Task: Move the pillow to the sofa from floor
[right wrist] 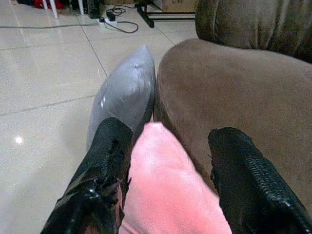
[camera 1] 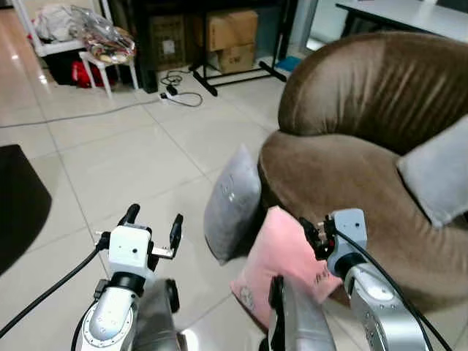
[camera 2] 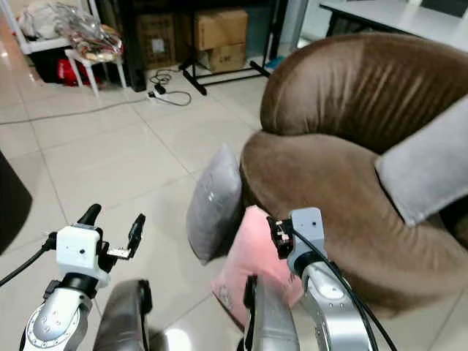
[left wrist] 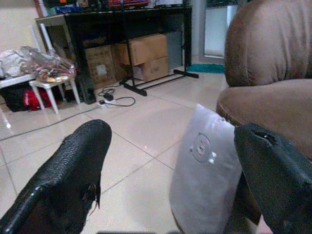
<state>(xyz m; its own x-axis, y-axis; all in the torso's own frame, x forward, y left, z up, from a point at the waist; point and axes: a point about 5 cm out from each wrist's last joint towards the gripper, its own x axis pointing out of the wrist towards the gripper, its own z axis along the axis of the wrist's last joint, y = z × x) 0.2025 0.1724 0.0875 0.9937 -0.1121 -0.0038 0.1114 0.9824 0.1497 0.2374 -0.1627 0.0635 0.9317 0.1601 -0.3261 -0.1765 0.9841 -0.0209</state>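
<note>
Brown sofa (camera 1: 351, 168) is sitting on the tiled floor (camera 1: 110, 168), taken as landmark. Pink pillow (camera 1: 281, 263) is standing on edge on the floor, leaning against the sofa's front base, w/ a grey pillow (camera 1: 232, 203) upright just beside it, also touching the sofa base, on the side farther from the robot. A lighter grey cushion (camera 1: 437, 175) is lying on the sofa seat near its right side. Right gripper (right wrist: 168, 187) is hovering right at the pink pillow's top edge, fingers (right wrist: 102, 170) spread wide w/ the pillow's upper corner sitting between them; can't tell if the pads are actually touching the fabric. Left gripper (camera 1: 153, 223) is hanging over bare floor well left of the sofa, fingers spread apart, holding nothing, pointing toward the grey pillow per left wrist view. Bkgd beyond the sofa: cardboard boxes (camera 1: 230, 36) under a black rack, a power strip w/ cable (camera 1: 175, 91) on the floor, a white stool (camera 1: 108, 55) w/ a bag-wrapped bundle on it. Dark mat edge (camera 1: 18, 205) is showing far left of the sofa.
</note>
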